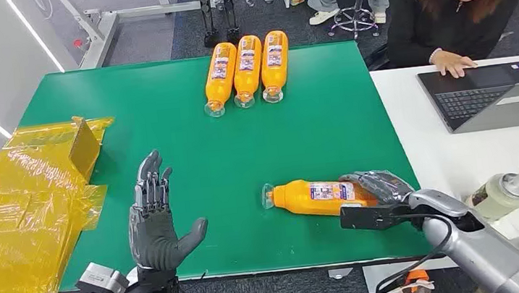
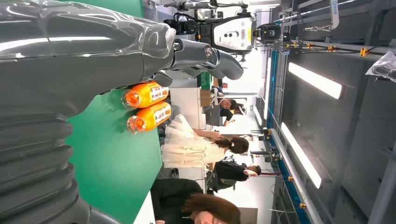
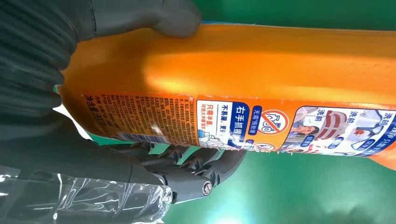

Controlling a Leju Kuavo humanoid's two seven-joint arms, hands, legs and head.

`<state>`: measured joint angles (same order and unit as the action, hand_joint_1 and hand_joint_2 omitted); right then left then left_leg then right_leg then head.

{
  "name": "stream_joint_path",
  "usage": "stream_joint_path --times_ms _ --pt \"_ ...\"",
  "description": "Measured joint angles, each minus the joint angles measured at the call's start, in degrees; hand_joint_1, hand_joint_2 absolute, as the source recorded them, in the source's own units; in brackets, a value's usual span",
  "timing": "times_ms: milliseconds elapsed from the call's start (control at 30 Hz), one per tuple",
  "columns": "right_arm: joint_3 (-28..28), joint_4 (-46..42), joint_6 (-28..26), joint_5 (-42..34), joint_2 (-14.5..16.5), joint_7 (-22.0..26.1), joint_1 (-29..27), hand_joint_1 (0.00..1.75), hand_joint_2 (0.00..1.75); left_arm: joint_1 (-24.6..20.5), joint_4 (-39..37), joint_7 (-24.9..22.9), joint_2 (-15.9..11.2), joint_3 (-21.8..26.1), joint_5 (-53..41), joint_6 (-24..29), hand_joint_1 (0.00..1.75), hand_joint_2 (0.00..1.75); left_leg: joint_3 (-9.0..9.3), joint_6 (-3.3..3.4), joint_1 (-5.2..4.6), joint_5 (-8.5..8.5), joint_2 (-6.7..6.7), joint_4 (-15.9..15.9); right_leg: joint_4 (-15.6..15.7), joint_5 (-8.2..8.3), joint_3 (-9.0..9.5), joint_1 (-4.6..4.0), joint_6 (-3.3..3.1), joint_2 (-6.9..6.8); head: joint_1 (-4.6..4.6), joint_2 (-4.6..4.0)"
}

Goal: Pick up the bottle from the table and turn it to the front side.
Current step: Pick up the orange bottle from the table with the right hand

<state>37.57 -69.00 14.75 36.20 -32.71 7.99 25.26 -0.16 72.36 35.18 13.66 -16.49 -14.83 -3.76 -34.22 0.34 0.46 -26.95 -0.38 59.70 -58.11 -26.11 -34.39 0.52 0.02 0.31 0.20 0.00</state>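
Head view: nearest the camera, the left robot hand (image 1: 156, 226) stands raised over the near edge of the green table (image 1: 166, 120), fingers spread, released and holding nothing. To its side lies crumpled yellow plastic wrapping (image 1: 26, 207). The right robot hand (image 1: 381, 186) is wrapped around the base end of an orange bottle (image 1: 316, 196), which lies on its side near the table's front right, neck pointing toward the middle of the table. Three more orange bottles (image 1: 245, 71) lie in a row at the far side, labels up. A person (image 1: 456, 6) sits at an adjoining white desk with a laptop (image 1: 488, 97).

Left wrist view: the ribbed grey cover of that hand fills the foreground; two of the far bottles (image 2: 147, 105) are seen neck-on at the table's edge. No object sits in the hand.

Right wrist view: the thumb (image 3: 177, 18) presses one side of the bottle and the darker fingers (image 3: 205, 163) close under the other, so the grasp is established. Small print and a barcode-type panel face this camera.

Assessment: the grasp appears complete; whether the bottle has left the table cannot be determined. Lifting and turning to the front side remain. The head view gives position; the right wrist view alone confirms finger contact.
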Motion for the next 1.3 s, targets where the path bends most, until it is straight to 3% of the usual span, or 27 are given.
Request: stream_joint_path --times_ms 400,900,1133,1300 --pt "-3.5 -8.7 -8.9 1.5 -0.1 2.1 -2.5 1.75 1.75 0.2 0.1 0.2 0.0 1.0 -0.4 0.5 0.0 1.75 -0.02 0.0 0.01 0.0 -0.01 0.0 0.0 0.0 -0.02 -0.01 0.0 -0.01 -0.01 0.0" --pt "-12.7 -25.7 -13.7 4.1 2.0 7.2 -13.2 1.75 1.75 -1.4 -2.0 0.9 0.0 1.4 4.1 1.2 0.0 1.75 -0.04 0.0 0.01 0.0 -0.02 0.0 0.0 -0.01 -0.02 0.0 0.0 -0.03 0.01 0.0" --pt "-12.6 -27.3 -17.1 7.2 7.1 8.3 -15.9 1.75 1.75 -2.9 -4.4 0.9 0.6 1.4 5.6 -0.4 0.0 1.75 -0.01 0.0 0.02 0.0 0.02 0.0 0.0 -0.01 -0.03 -0.02 0.0 0.01 -0.01 0.0" --pt "-11.7 -27.5 -19.3 8.4 11.4 8.5 -17.4 1.75 1.75 -3.2 -5.1 0.2 1.1 1.3 12.8 -9.3 0.0 1.75 -0.02 -0.01 0.03 0.0 0.01 0.0 0.0 -0.02 -0.04 -0.03 -0.01 0.0 0.01 0.0"
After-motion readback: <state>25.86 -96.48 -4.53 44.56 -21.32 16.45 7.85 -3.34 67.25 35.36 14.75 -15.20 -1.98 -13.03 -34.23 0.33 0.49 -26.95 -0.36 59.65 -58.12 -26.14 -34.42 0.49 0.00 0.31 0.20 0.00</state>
